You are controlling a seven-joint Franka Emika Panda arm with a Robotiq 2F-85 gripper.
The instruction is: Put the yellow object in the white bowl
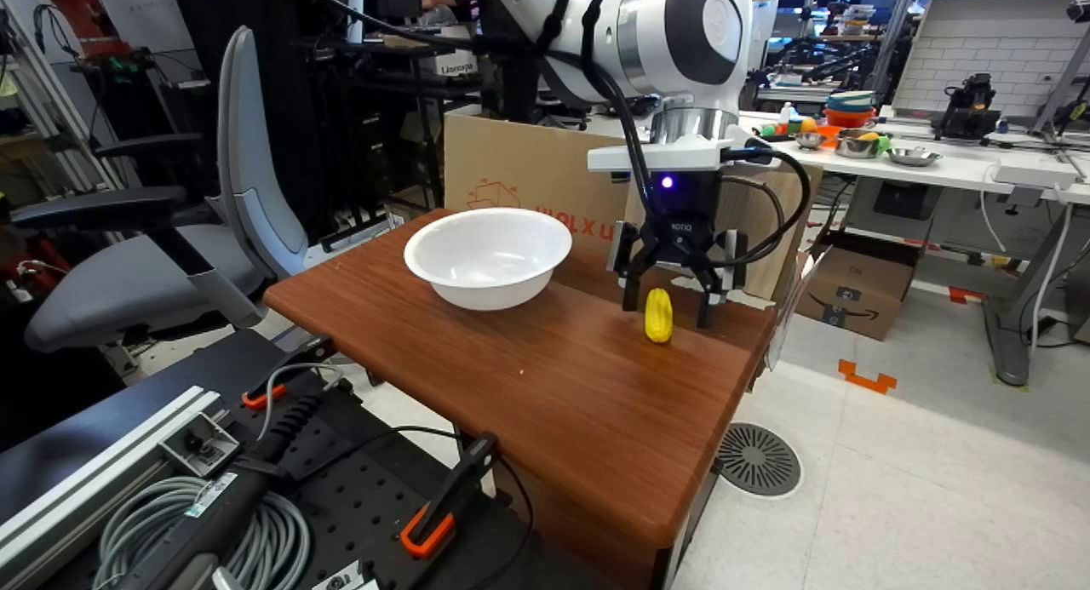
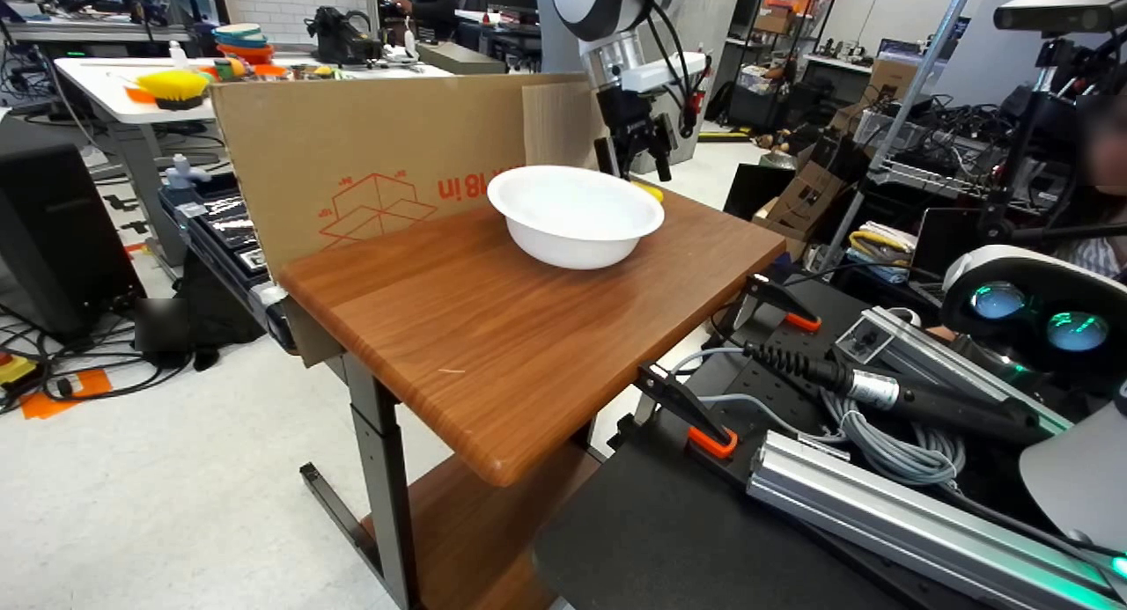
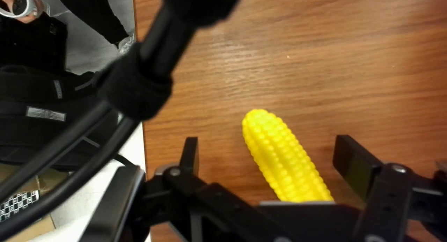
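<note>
Okay, I have my black two-fingered gripper (image 1: 668,309) spread wide: the bumpy yellow corn-cob-shaped object (image 3: 285,159) lies on the brown wood-grain table (image 1: 528,386), showing between both fingers (image 3: 352,161) in my wrist view, touching neither.

I read “18 in,” inverted, on the cardboard (image 2: 379,126), and “Linenspa” on a white box (image 1: 457,64). A smile-arrow (image 1: 860,314) marks the brown carton (image 1: 877,275).
</note>
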